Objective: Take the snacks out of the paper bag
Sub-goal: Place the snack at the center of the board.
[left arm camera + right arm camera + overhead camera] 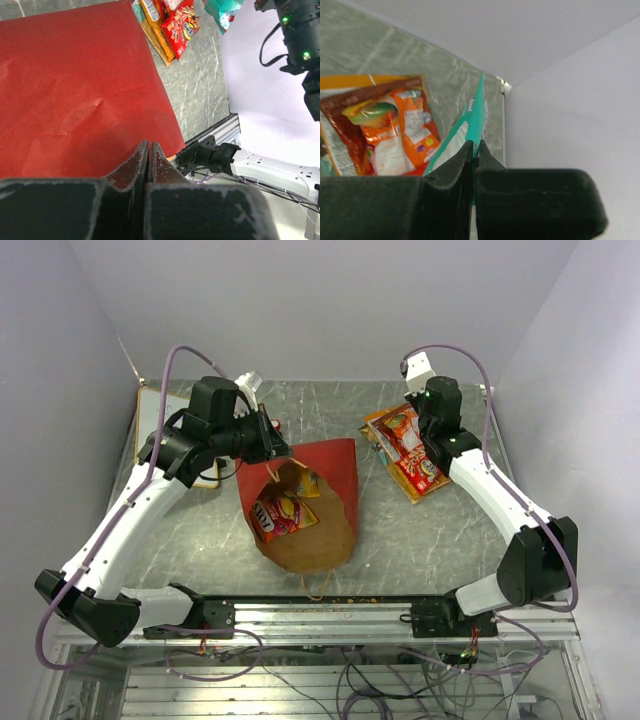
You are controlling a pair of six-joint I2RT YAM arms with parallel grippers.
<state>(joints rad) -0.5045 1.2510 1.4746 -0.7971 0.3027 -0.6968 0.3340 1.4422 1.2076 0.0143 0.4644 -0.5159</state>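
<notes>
Centrally on the grey marbled table (430, 530) lies the large paper bag (325, 475), red outside and brown kraft inside, with its open mouth turned toward 6 o'clock. At 2 o'clock from the bag, apart from it, a pile of orange and red foil packets (408, 452) lies flat on the table. Inside the bag, near its 9 o'clock side, red and yellow crinkly foil packets (283, 512) are visible. The left gripper (149, 146) is at the 11 o'clock corner of the bag, and its jaws are closed on the bag's tan handle. The right gripper (474, 146) is over the pile, with its jaws closed on the edge of a thin teal foil packet (470, 117), which hangs in the air above the table.
</notes>
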